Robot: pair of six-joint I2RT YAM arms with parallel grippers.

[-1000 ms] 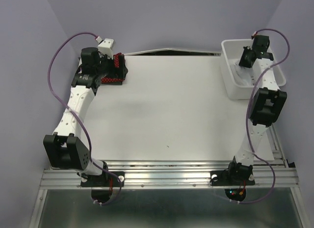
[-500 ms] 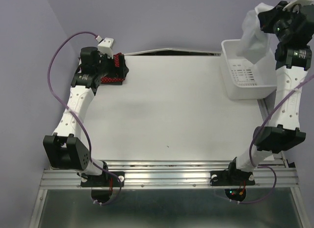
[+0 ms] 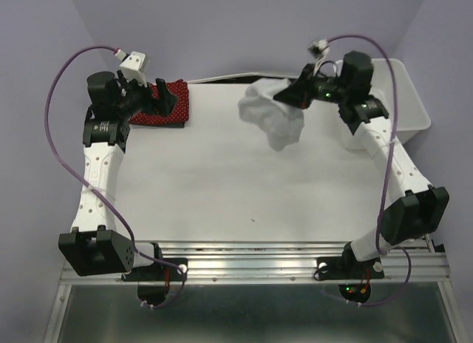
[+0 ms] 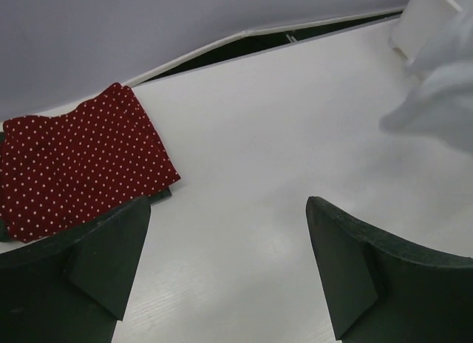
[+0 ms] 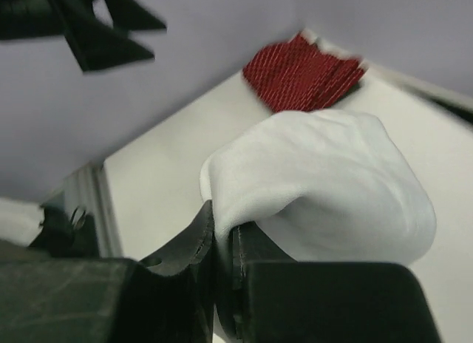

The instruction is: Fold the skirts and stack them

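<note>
- The right claw (image 3: pixel 281 97) is nearly closed, its two jaws pinching a fold of the white skirt (image 3: pixel 272 115).
- In the right wrist view the cloth comes up out of the narrow slit between the right claw's (image 5: pixel 222 226) jaws. From there the white skirt (image 5: pixel 325 177) swells into a rounded bunch.
- In the top view this skirt hangs crumpled from the claw over the tabletop (image 3: pixel 244 180), toward 1 o'clock. Whether its lowest fold touches the surface cannot be told.
- The white plastic bin (image 3: pixel 415 114) sits at the 2 o'clock corner, behind the right arm and apart from the white skirt.
- The red dotted skirt (image 3: pixel 166 105) lies folded flat at the 11 o'clock corner of the tabletop.
- In the left wrist view the red dotted skirt (image 4: pixel 74 162) is a neat rectangle. A thin strip of dark cloth (image 4: pixel 161 196) shows under its near edge, too little to tell more.
- The left claw (image 3: pixel 162 97) is spread wide with nothing between its jaws, high above the red skirt's left part.
- Its own camera shows the left claw (image 4: pixel 225 210) with bare tabletop in the gap. The white skirt (image 4: pixel 443 92) is blurred at 2 o'clock of that view, and the bin's corner (image 4: pixel 425 18) is above it.
</note>
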